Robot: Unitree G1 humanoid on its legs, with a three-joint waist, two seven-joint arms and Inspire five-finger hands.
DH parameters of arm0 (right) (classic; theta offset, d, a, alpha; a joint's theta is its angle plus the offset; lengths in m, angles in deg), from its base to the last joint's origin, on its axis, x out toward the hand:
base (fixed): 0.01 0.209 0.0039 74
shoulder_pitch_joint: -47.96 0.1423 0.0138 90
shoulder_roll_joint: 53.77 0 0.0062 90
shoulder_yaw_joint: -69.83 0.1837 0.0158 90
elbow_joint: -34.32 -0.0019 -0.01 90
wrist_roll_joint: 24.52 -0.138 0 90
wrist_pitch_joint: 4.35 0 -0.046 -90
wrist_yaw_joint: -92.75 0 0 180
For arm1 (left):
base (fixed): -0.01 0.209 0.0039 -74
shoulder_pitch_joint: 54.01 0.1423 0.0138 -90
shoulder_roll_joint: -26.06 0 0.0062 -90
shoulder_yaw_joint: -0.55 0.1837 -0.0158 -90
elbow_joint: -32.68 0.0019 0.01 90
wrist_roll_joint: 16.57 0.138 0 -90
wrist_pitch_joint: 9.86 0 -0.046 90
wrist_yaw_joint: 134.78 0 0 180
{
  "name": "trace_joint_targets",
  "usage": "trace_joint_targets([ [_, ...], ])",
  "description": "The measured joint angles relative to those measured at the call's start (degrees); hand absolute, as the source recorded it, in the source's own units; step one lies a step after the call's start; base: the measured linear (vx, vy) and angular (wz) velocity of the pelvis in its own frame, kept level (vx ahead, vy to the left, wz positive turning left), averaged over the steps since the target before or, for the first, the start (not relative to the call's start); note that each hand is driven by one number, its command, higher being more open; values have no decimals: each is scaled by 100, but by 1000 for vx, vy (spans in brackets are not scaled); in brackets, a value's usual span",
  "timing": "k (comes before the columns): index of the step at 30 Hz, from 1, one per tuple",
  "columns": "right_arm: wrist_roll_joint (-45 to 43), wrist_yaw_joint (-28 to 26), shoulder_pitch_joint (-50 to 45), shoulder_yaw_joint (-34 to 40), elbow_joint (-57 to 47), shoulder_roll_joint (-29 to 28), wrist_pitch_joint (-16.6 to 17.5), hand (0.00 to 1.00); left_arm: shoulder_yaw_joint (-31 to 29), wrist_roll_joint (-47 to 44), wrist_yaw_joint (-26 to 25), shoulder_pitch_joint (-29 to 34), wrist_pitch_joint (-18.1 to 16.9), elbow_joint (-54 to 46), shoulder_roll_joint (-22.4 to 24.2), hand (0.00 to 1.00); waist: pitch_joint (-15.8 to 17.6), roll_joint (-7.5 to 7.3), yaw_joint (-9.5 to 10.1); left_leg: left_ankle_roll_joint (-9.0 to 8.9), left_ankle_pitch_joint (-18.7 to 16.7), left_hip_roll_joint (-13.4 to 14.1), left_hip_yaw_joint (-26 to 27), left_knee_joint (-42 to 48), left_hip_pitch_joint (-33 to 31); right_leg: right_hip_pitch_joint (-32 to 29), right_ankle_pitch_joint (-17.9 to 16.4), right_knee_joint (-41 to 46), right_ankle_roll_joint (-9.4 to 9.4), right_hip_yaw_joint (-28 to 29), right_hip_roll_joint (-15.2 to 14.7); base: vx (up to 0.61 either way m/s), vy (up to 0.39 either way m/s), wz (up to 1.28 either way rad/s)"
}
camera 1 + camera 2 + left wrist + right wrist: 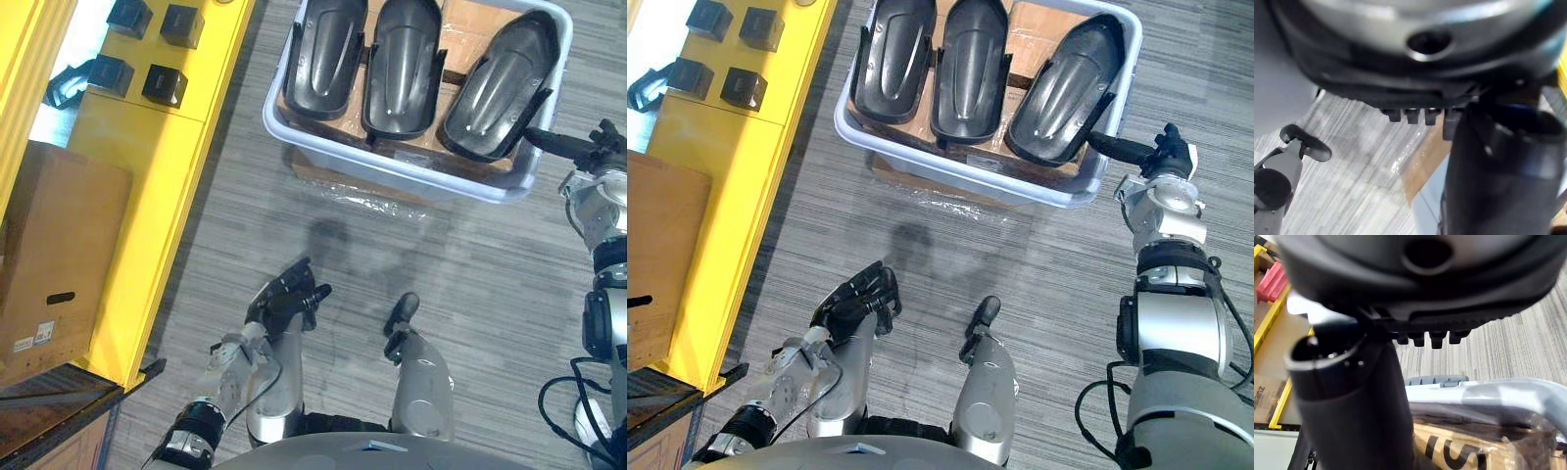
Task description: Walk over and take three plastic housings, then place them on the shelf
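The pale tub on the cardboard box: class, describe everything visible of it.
The tub is a pale grey-blue, rectangular plastic bin with rounded corners and a thick rim. It stands on a cardboard box on the grey floor beside the yellow shelf, clear film showing under its near edge. Inside, three dark housings lie side by side on brown cardboard. The right hand reaches toward its near right corner; contact is unclear.

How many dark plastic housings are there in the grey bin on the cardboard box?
3, side by side in the bin: left housing, middle housing, and right housing, which lies at an angle. The cardboard under them may hide more.
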Motion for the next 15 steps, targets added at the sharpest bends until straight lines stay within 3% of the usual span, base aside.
trace_joint_targets([
  [6,213,88,540,-363,81,211,-329,100,50,-172,-18,-113,-56,68,11,100,62,159,127,-34,82,-2,-86,5,-110,-254,-261,471,-57,-44,-101,6,-64,6],
  [15,435,73,701,-806,88,368,-470,100,61,-199,-32,-114,-90,70,-21,100,78,269,231,-96,130,-41,-227,10,-144,-430,-592,941,-109,-128,-254,13,-73,8],
])
